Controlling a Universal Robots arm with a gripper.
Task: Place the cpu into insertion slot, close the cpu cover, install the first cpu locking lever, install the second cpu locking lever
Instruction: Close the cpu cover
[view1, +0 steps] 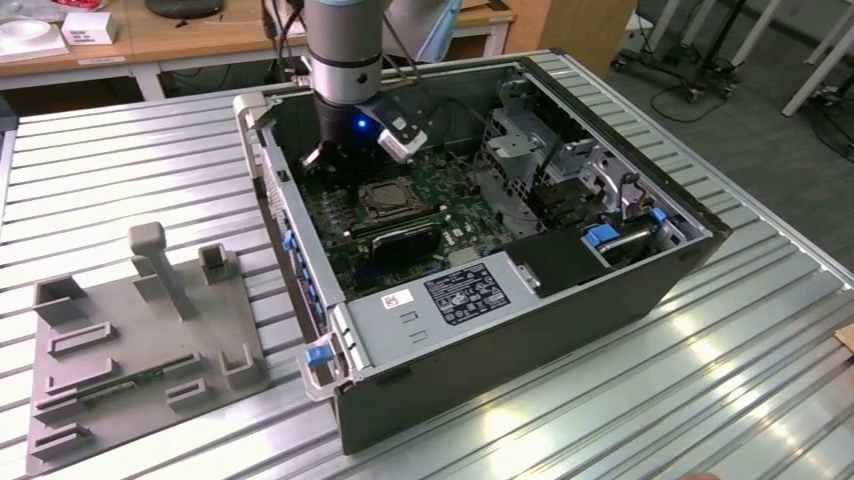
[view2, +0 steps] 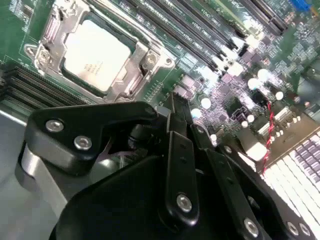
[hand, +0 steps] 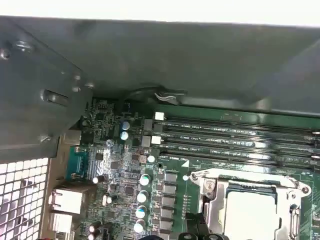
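The chip (view2: 95, 52) lies flat in its socket (hand: 250, 189) under the closed metal cover (view2: 131, 75), just ahead of the fingers (view2: 175, 107) and clear of them. The fingers are pressed together, holding nothing. By my judgement the chip is light, rigid and fragile, fit for edge holds only; the thin, stiff cover suits pressing on its frame.

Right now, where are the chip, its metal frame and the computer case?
cpu (view2: 95, 55): second wrist view, centre of its pale top.
cpu cover (view2: 130, 77): second wrist view, frame bar beside the chip.
computer case (view1: 534, 330): exterior view, dark outer side wall.
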